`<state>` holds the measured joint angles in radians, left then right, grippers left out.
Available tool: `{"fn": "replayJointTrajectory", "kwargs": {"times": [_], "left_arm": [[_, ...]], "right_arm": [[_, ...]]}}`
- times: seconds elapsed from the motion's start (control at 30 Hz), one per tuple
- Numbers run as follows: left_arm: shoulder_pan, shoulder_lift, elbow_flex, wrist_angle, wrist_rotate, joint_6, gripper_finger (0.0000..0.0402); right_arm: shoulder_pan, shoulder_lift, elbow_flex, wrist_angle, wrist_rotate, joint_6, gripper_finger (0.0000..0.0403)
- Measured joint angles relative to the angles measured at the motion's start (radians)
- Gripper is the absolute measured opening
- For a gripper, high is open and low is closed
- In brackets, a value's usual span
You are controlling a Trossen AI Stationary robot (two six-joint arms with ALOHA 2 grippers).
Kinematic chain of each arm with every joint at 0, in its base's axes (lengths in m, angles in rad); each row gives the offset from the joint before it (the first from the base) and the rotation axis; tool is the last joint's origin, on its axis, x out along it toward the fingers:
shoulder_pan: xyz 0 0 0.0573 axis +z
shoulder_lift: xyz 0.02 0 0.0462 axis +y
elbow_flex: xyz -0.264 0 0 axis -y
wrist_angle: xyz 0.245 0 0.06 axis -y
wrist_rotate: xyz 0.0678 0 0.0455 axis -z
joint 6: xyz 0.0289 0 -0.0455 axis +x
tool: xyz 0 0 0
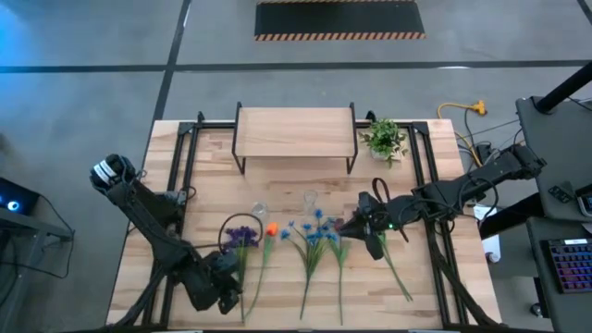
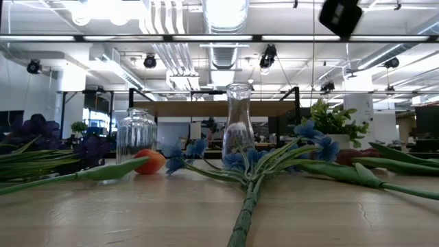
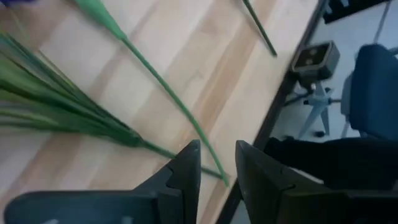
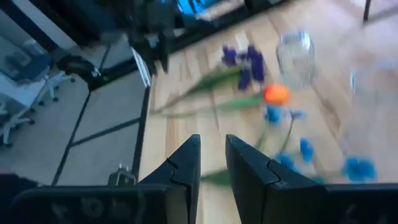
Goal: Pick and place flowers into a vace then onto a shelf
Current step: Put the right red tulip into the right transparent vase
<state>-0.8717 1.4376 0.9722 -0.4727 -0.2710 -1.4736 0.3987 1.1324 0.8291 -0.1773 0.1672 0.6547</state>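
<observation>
The left gripper (image 3: 217, 163), fingers narrowly parted and pinching nothing, hangs over the purple flower's stem (image 3: 171, 99) near the table's front edge and should straddle it squarely, while the right gripper (image 4: 212, 158) waits midtable, also barely parted.

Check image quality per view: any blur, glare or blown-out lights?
High view: sharp, even light. Low view: ceiling lights blown out behind the tall clear glass vase; near green stem soft. Left wrist view: blurred. Right wrist view: motion-blurred, the round orange bud and small blue blooms smeared.
</observation>
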Motion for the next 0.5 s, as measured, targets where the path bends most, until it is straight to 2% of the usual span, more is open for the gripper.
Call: {"fn": "replayJointTrajectory", "kwargs": {"times": [0.17,0.4,0.5], "left_arm": [[-0.049,-0.024,0.000,-0.091,-0.016,-0.013,0.0074],[-0.125,-0.075,-0.018,-0.223,-0.087,-0.013,0.0074],[-0.137,-0.085,-0.045,-0.228,-0.096,-0.010,0.0074]], "right_arm": [[0.060,0.000,0.000,-0.202,0.063,0.191,0.0068],[0.184,-0.001,0.003,-0.345,0.226,0.424,0.0068],[0.225,0.019,0.049,-0.522,0.254,0.569,0.0068]]}}
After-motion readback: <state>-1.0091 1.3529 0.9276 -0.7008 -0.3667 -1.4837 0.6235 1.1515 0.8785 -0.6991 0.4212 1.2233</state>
